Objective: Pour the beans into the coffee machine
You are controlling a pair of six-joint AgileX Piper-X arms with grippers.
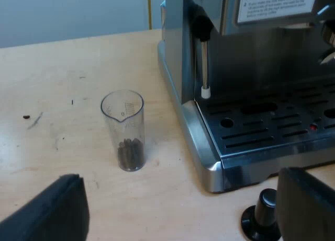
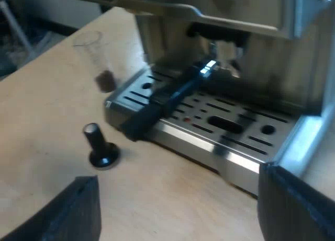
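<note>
The white label (image 1: pixel 272 6) on the espresso machine (image 1: pixel 251 68) has print too small to read, the measuring glass (image 1: pixel 125 128), beans (image 1: pixel 131 153) at its bottom, stands upright on the table (image 1: pixel 57 121) beside the machine's base, and the left gripper (image 1: pixel 180 199) and right gripper (image 2: pixel 178 199) gape wide, holding nothing.

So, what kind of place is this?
Probably a coffee-making workbench: an espresso machine stands on a plain wooden table, near a measuring glass holding beans and a black-knobbed tamper.
</note>
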